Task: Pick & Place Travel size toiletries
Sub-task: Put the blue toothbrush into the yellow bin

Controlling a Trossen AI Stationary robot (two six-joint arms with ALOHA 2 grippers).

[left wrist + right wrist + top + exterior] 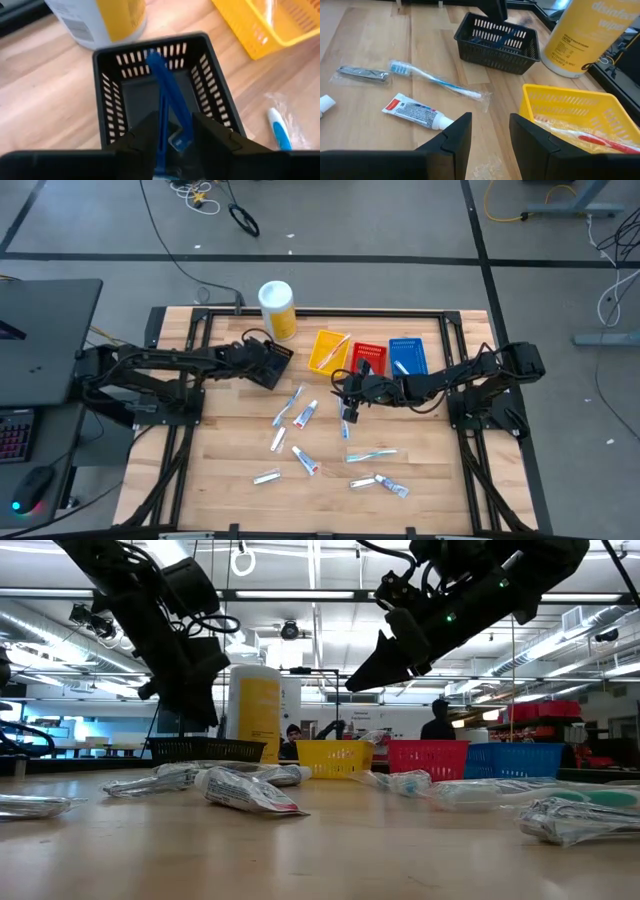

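Note:
My left gripper (272, 366) (172, 142) is open, low over the black tray (215, 90) (497, 37) at the table's far left. Two dark blue razors (167, 95) lie in that tray. One leans with its far end on the tray's far wall, its near end between my fingers. My right gripper (346, 392) (490, 135) hangs open above the table, near the yellow tray (570, 107), with nothing between its fingers. Wrapped toothbrushes (435, 80) (372, 454) and toothpaste tubes (417, 111) (305, 462) lie loose on the wood.
A tall yellow canister (277, 305) stands behind the black tray. The yellow tray (328, 350) holds a red toothbrush (600, 137); red (368, 357) and blue (408, 355) trays stand to its right. Several loose toiletries are scattered over the table's middle and near part.

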